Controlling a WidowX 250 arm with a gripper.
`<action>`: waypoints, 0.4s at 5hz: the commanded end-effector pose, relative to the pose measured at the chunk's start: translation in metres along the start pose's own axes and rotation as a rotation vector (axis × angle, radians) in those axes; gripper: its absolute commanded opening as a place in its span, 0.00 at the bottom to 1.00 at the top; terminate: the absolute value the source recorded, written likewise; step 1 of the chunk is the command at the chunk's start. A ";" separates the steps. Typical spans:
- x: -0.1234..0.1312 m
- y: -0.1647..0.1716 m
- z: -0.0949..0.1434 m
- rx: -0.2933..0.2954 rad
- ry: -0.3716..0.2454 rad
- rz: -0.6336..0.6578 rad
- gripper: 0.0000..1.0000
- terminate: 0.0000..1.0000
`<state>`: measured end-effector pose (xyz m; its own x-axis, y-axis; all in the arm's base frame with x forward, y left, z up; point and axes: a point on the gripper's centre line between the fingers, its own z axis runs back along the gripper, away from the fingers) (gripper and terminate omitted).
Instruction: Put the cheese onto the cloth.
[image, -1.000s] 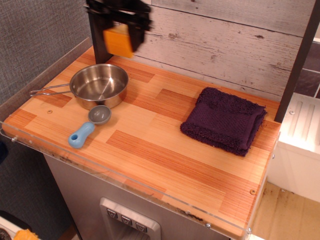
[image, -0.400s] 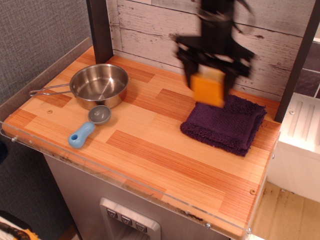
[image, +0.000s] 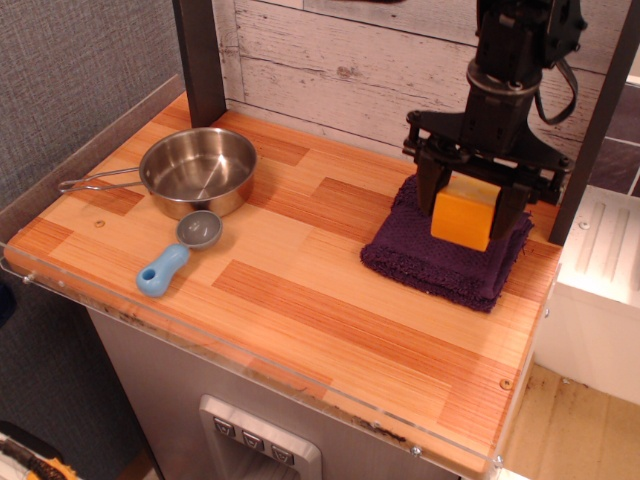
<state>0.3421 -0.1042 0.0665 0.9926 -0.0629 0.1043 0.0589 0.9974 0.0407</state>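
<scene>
The black gripper (image: 468, 212) is hanging down from the top of the view with its jaws closing on the cheese (image: 465, 214) — the orange-yellow block is sitting between the two dark fingers (image: 430, 192), one pressing at each of its sides. Directly beneath the jaws the cloth (image: 440, 262) is lying on the wooden tabletop (image: 300, 300), a dark purple folded towel whose near and left edges are showing out from under the block. Whether the cheese is already touching the towel or hovering just above it cannot be told from this angle. Well away to the left of the jaws, a steel pan (image: 198, 170) is standing upright near the back of the table, its thin handle pointing further left. Just in front of the pan — still far to the left of the jaws — a small scoop with a light blue handle (image: 177, 252) is lying flat. Behind the jaws a pale weathered plank wall (image: 330, 70) is rising.
</scene>
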 end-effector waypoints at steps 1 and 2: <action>0.006 0.015 0.011 0.013 -0.052 0.016 0.00 0.00; 0.007 0.013 0.004 0.009 -0.032 -0.006 0.00 0.00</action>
<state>0.3500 -0.0935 0.0500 0.9945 -0.0710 0.0770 0.0664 0.9959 0.0608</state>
